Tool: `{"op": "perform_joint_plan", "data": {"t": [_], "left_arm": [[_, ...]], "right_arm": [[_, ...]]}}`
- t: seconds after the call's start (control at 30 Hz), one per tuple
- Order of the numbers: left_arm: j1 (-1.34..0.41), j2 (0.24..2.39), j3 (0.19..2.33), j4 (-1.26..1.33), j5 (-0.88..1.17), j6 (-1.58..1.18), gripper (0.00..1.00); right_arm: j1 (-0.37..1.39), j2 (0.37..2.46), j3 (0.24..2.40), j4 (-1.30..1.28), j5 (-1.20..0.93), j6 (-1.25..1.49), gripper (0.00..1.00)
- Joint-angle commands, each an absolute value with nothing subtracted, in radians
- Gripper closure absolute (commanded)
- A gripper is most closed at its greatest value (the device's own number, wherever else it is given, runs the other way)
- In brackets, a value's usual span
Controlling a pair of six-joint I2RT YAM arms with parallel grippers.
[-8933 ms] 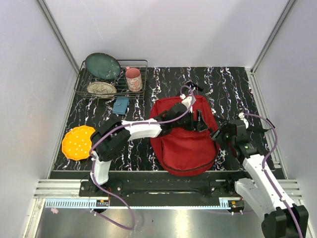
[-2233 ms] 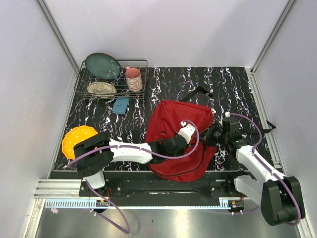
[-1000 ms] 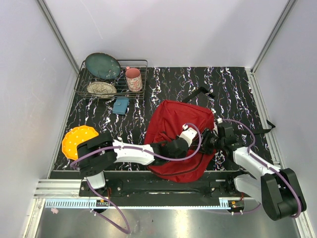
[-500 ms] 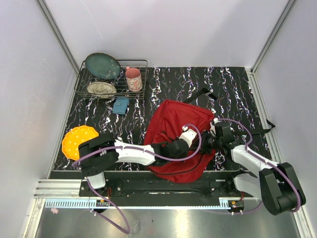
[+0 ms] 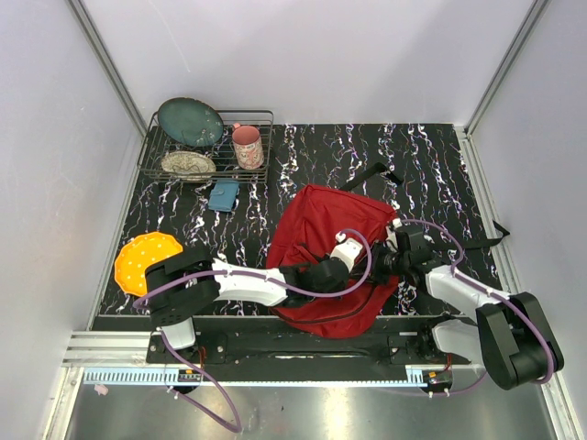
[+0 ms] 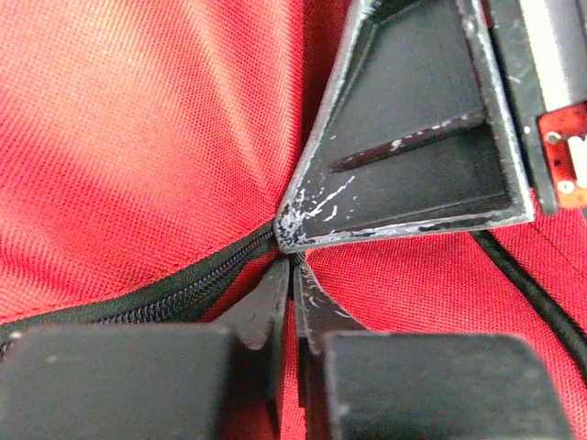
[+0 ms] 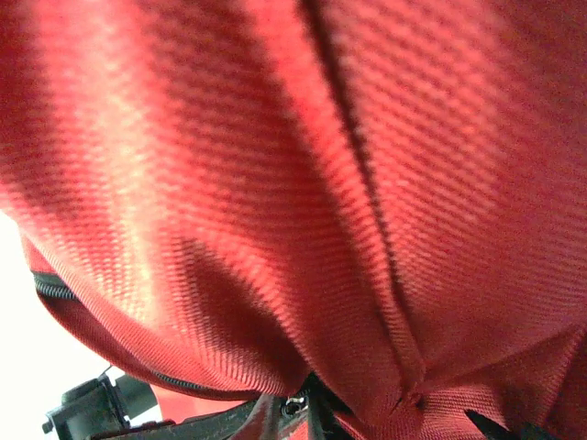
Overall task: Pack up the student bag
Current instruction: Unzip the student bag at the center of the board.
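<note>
The student bag (image 5: pixel 321 225) lies bunched up in red folds at the table's middle, and its fabric fills both wrist views (image 6: pixel 138 137) (image 7: pixel 275 183). My left gripper (image 5: pixel 365 269) (image 6: pixel 293 275) rests on it at the end of the black zipper (image 6: pixel 156 293). Its jaws stand a sliver apart with red showing in the slit, and any pinch is hidden. My right gripper (image 5: pixel 385 261) (image 7: pixel 295 412) meets it tip to tip, one of its fingers (image 6: pixel 413 174) lying right above my left tips. It is shut low under a fabric fold, a small metal zipper ring between its fingers.
A wire dish rack (image 5: pixel 266 115) at the back left holds a teal plate (image 5: pixel 190 121), a pink mug (image 5: pixel 247 147) and a bowl (image 5: pixel 188 165). A blue object (image 5: pixel 223 194) lies before it, an orange plate (image 5: pixel 144 263) at the near left. Black straps (image 5: pixel 371 171) trail off the bag.
Over the last second my right gripper crept left along the bag until it met my left gripper. Much earlier the bag lay flat; both arms have since bunched it.
</note>
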State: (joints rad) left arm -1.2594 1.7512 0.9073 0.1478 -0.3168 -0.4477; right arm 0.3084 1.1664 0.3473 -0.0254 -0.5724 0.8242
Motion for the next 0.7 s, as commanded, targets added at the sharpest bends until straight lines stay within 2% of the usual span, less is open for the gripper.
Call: {"op": "perform_joint_plan", "data": {"t": [0.0,0.03,0.1,0.3,0.67], "left_arm": [[-1.262,1.761,0.884,0.032,-0.314,-0.446,1.00],[-1.262,1.759,0.884,0.028,-0.321,-0.451,1.00],[-1.262,1.752,0.885,0.011,-0.374,-0.471,1.00],[-1.252,1.709,0.874,-0.057,-0.463,-0.503,1.00],[-1.250,1.684,0.879,-0.101,-0.495,-0.495,1.00]], "right_arm": [[0.325,1.187,0.347,-0.009,-0.580,0.836,0.88],[0.325,1.187,0.341,-0.009,-0.584,0.848,0.96],[0.325,1.187,0.337,0.028,-0.578,0.859,0.99],[0.327,1.163,0.347,-0.026,-0.508,0.854,1.00],[0.327,1.109,0.339,0.026,-0.489,0.897,1.00]]}}
